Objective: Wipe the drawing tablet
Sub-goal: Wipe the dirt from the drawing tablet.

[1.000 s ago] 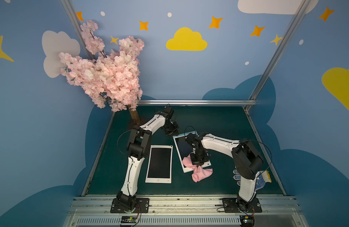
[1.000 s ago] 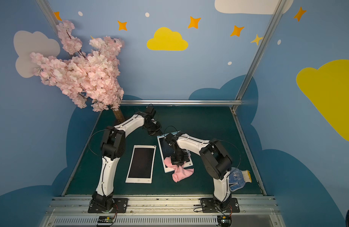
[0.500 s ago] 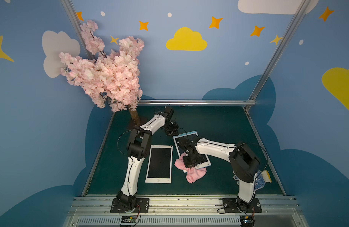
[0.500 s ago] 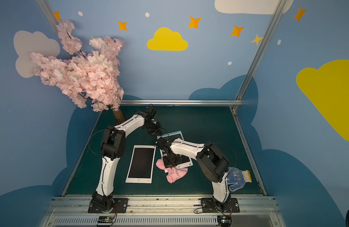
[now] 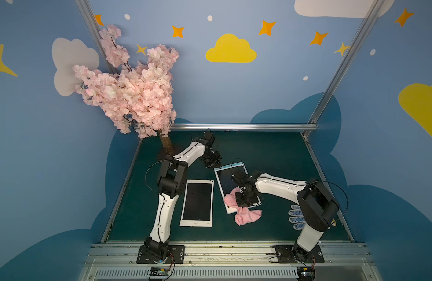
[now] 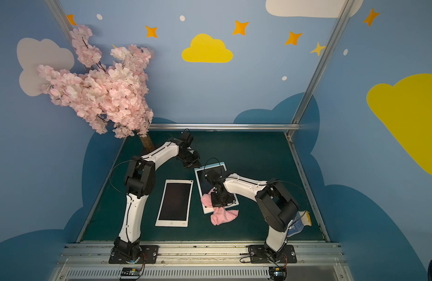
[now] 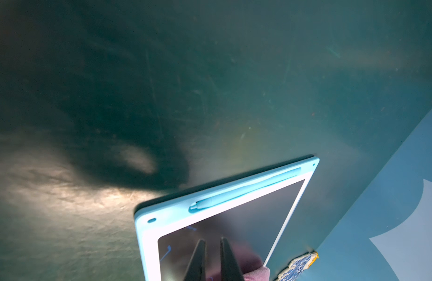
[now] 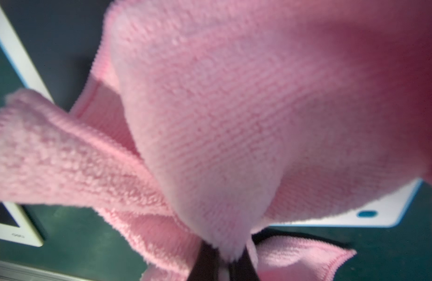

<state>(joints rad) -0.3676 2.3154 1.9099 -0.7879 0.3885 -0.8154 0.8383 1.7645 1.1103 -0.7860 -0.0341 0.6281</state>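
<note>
On the green desk (image 5: 271,155), near its middle, the blue-rimmed drawing tablet (image 5: 226,175) is lying flat and slightly skewed. A white tablet (image 5: 197,203) is lying just beside it on the left arm's side, apart from it.

The right gripper (image 5: 244,203) is pointing down over the drawing tablet's near end. Its jaws are clamping a bunched fold of the pink cloth (image 5: 249,216). The right wrist view is showing the cloth (image 8: 234,109) gathered between the dark fingertips (image 8: 205,262). One rounded corner of the drawing tablet (image 8: 380,216) is peeking out beneath it.

Both top views are showing the cloth (image 6: 223,216) spreading across the near part of the screen. Its loose end is spilling off the near edge onto the desk.

The left gripper (image 5: 213,163) is hanging at the drawing tablet's far corner, on the side nearest the white tablet. In the left wrist view its jaws are standing almost together, with only a narrow empty slit between them, over the dark screen (image 7: 246,219). Whether they are touching the glass cannot be told. A light blue stylus (image 7: 244,189) is sitting in the slot along the tablet's far rim. Faint blue strokes (image 7: 167,253) are showing on the screen beside the jaws.

A dotted work glove (image 5: 296,216) is lying near the right arm's base.
</note>
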